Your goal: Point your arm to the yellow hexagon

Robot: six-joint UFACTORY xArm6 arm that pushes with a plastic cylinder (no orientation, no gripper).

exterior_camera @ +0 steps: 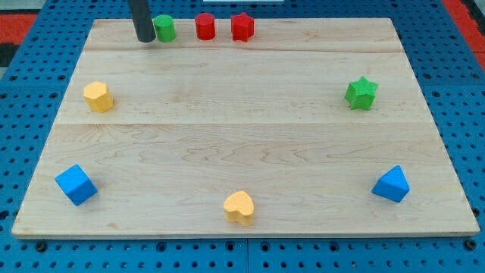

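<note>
We have no claw, only a rod: my tip rests upper left, just beside the green cylinder. The yellow hexagon sits left, below it, apart.

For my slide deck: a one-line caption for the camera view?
My tip rests beside the green cylinder at the board's top, far from the yellow hexagon at left.

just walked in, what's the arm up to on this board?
I'm meant to point at the yellow hexagon, near the view's left edge. My tip is at the view's top, just left of the green cylinder, so well short of it. Nothing is being pushed. The red cylinder and red star sit in the same top row; the yellow heart is at the bottom.
</note>
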